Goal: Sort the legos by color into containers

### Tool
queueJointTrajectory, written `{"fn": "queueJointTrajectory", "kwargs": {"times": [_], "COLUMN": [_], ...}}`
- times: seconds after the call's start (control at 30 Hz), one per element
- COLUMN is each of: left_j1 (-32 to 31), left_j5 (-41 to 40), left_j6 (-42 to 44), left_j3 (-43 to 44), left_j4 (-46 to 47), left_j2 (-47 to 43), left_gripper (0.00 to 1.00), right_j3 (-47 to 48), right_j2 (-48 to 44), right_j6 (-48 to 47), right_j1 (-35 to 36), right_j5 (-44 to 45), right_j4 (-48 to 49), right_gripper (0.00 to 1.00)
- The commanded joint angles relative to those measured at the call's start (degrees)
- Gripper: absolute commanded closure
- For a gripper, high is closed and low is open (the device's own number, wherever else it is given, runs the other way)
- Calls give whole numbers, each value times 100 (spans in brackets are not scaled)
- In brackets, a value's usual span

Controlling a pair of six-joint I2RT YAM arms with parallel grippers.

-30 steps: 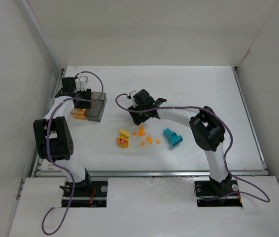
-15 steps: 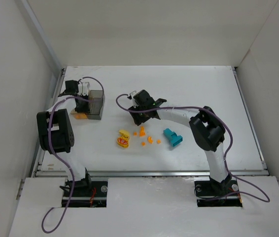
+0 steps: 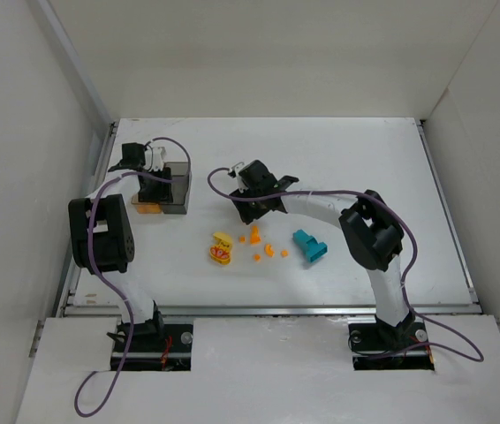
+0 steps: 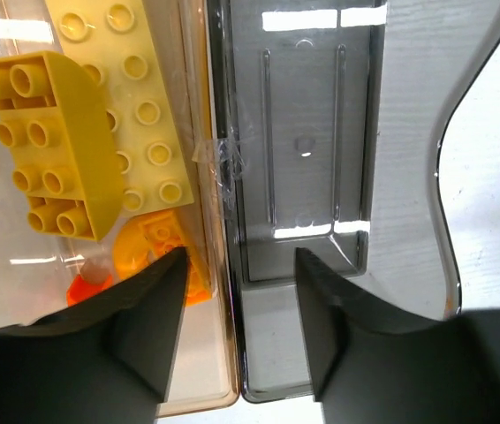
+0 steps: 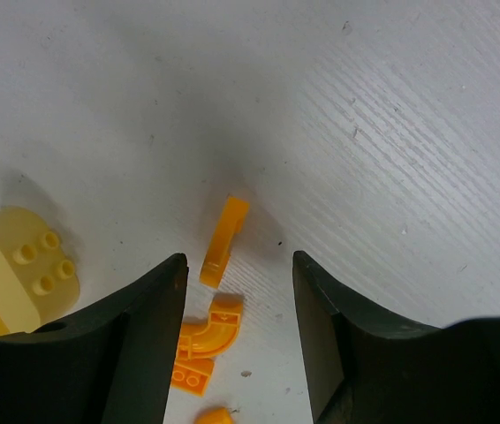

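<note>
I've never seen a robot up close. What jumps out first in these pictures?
The bright scatter mid-table: a teal block, a yellow piece with red marks and tiny orange bits, with the right hand open just beyond them. At the far left, the left hand hovers open over two joined boxes. The amber box holds yellow bricks, and the grey box shows none.

No readable text, number or brand in any view; red marks on the yellow lego, left of the teal block, possibly a printed picture rather than letters, too small to tell
</note>
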Motion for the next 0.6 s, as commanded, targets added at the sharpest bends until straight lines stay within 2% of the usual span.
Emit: {"fn": "queueJointTrajectory", "kwargs": {"times": [0.0,0.07,0.1,0.2,0.57], "left_j1": [-4,-4,-4,-4,-242], "left_j5": [51,51,51,51,-230], "left_j6": [21,21,21,73,680], "left_j3": [207,207,260,338,453], "left_j4": [-167,-167,-167,-219,-105], "left_j2": [-3,-3,-3,-72,-872], "left_gripper": [49,48,48,46,36], "right_j3": [319,380,380,441,706], "right_j2": [-6,-6,47,99,363], "right_j6": [-18,-18,-70,-71,-124], "right_j1": [40,101,102,102,102], "right_j5": [-19,-19,-19,-19,-133], "right_j4": [-29,-29,-81,-81,-319], "right_gripper": [45,49,57,71,67]}}
